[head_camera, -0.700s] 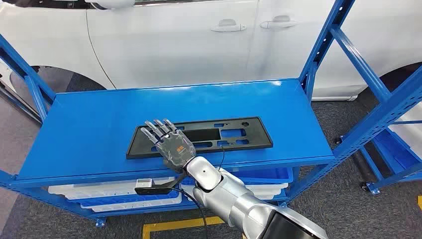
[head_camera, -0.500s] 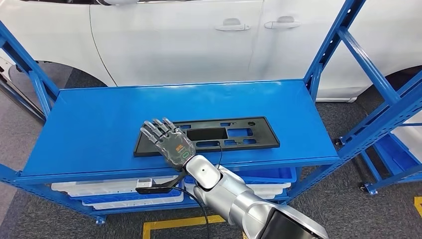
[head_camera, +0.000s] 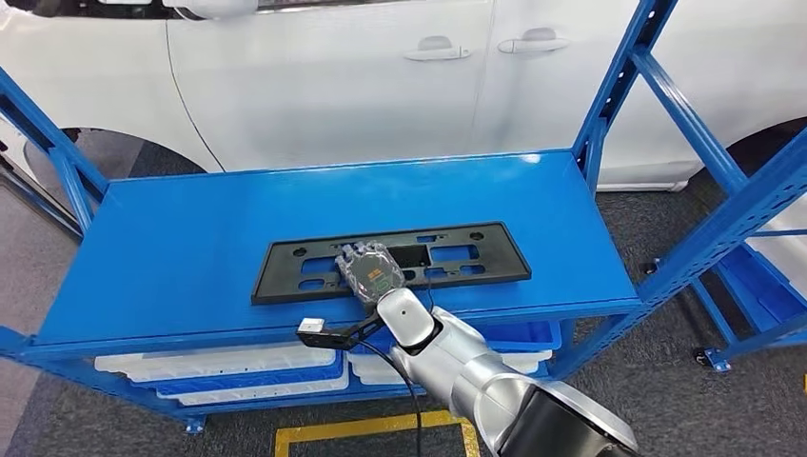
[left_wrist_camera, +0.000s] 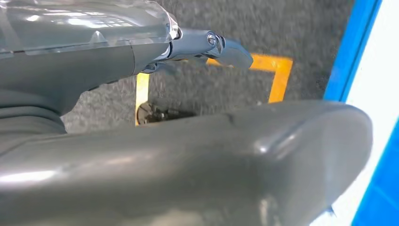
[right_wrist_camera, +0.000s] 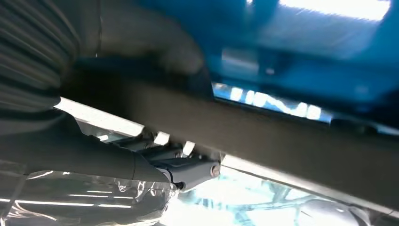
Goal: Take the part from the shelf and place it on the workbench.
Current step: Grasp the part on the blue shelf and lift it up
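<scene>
Right hand (head_camera: pixel 369 270) now closing on the part (head_camera: pixel 476 259), fingers curled over its middle.
Half a second ago it lay flat, fingers spread, at the plate's 8 o'clock end; now mid-plate. Part flat on shelf (head_camera: pixel 190 238); grasp appears begun. Left hand's (left_wrist_camera: pixel 188 160) state: empty.

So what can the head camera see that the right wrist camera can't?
The head view alone shows the white car, the whole blue metal shelf, the white bins underneath and the full outline of the flat black plastic part with cut-outs. The right wrist view alone shows, blurrily, the thick grey thumb against the part's edge. Both show the right hand at that part.
</scene>
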